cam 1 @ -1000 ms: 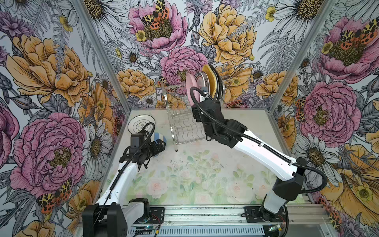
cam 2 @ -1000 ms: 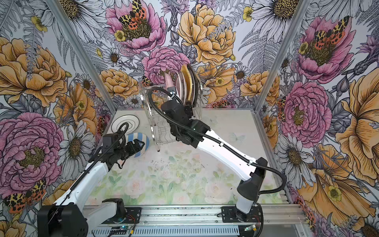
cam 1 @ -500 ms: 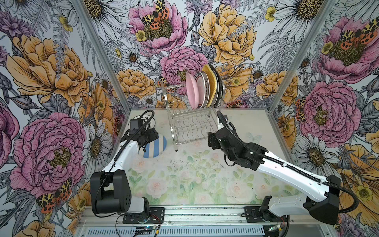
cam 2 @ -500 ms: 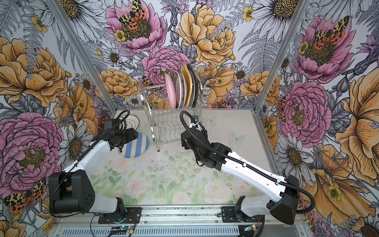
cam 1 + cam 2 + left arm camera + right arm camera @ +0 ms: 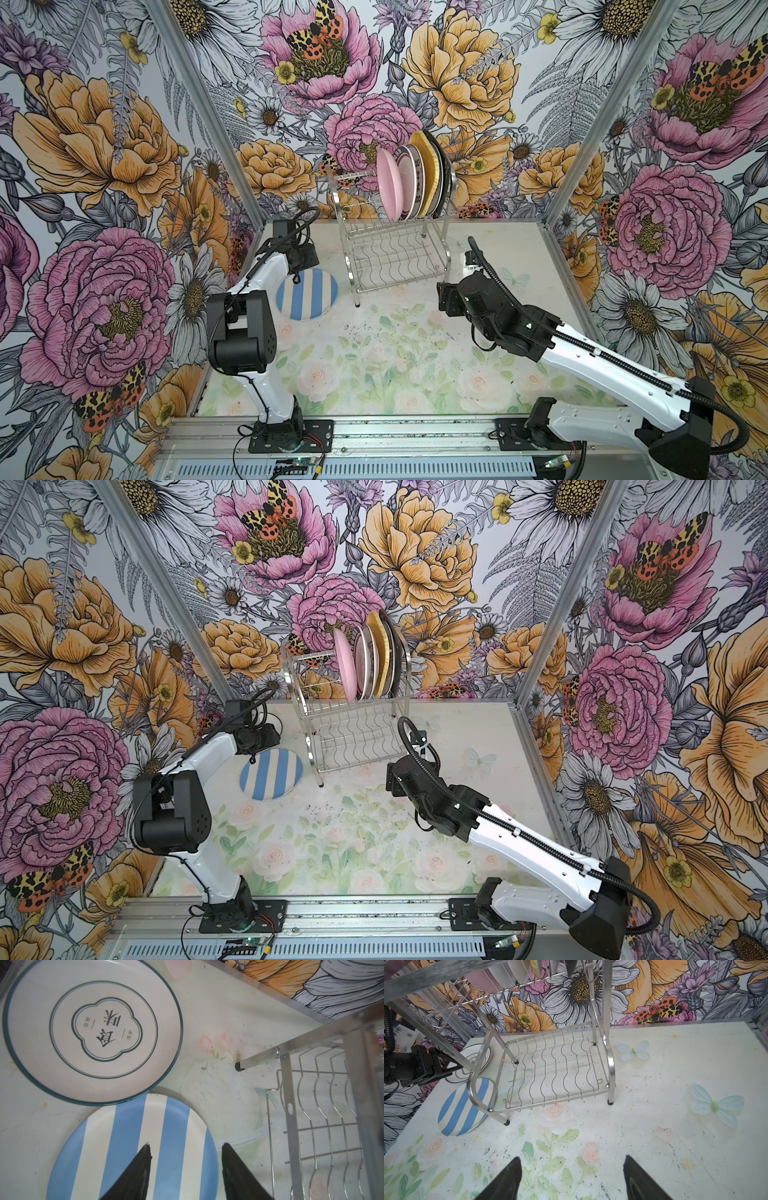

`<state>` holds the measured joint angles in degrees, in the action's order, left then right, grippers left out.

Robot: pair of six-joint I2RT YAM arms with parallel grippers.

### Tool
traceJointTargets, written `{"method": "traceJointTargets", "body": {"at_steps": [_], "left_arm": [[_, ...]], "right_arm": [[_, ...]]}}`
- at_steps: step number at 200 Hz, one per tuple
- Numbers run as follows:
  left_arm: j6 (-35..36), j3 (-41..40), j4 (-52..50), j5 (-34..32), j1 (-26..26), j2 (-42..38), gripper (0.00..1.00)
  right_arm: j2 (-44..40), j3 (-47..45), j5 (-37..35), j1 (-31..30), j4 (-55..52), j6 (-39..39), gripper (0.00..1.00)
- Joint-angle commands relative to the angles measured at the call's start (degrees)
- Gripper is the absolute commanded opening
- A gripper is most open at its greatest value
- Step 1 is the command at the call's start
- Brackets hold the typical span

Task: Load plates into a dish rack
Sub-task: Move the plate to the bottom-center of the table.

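The steel dish rack (image 5: pixel 395 253) (image 5: pixel 353 739) stands at the back of the table, with several plates upright in its upper tier; the pink one (image 5: pixel 390 185) is at the left end. A blue-white striped plate (image 5: pixel 306 293) (image 5: pixel 133 1147) lies flat left of the rack. My left gripper (image 5: pixel 187 1148) is open and straddles the plate's rim, one finger over the stripes and one outside the edge. A white plate with dark rings (image 5: pixel 93 1030) lies just beyond it. My right gripper (image 5: pixel 572 1164) hangs open and holds nothing, over the table in front of the rack (image 5: pixel 554 1070).
The rack's near leg (image 5: pixel 257 1059) stands close to the striped plate. The left arm's elbow (image 5: pixel 241 328) rises over the table's left side. Floral walls close in the table on three sides, and a metal rail (image 5: pixel 395 432) runs along the front.
My right arm has pulled back from the rack's upper tier down to the table's middle right. My left arm has swung toward the back left, and its jaws have narrowed over the striped plate.
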<state>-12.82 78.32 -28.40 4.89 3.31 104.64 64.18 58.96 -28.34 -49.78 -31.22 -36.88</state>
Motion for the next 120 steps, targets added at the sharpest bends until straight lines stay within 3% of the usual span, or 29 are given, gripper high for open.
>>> {"method": "traceJointTargets", "body": {"at_steps": [1, 120], "left_arm": [[2.7, 4.1, 0.2, -0.6, -1.1, 4.4, 0.54], [5.3, 20.8, -6.1, -4.1, -3.8, 21.7, 0.44]], "right_arm": [[-2.0, -1.3, 1.4, 1.0, 0.3, -1.6, 0.77], [-3.0, -2.5, 2.6, 3.2, 0.3, -2.4, 0.77]]}}
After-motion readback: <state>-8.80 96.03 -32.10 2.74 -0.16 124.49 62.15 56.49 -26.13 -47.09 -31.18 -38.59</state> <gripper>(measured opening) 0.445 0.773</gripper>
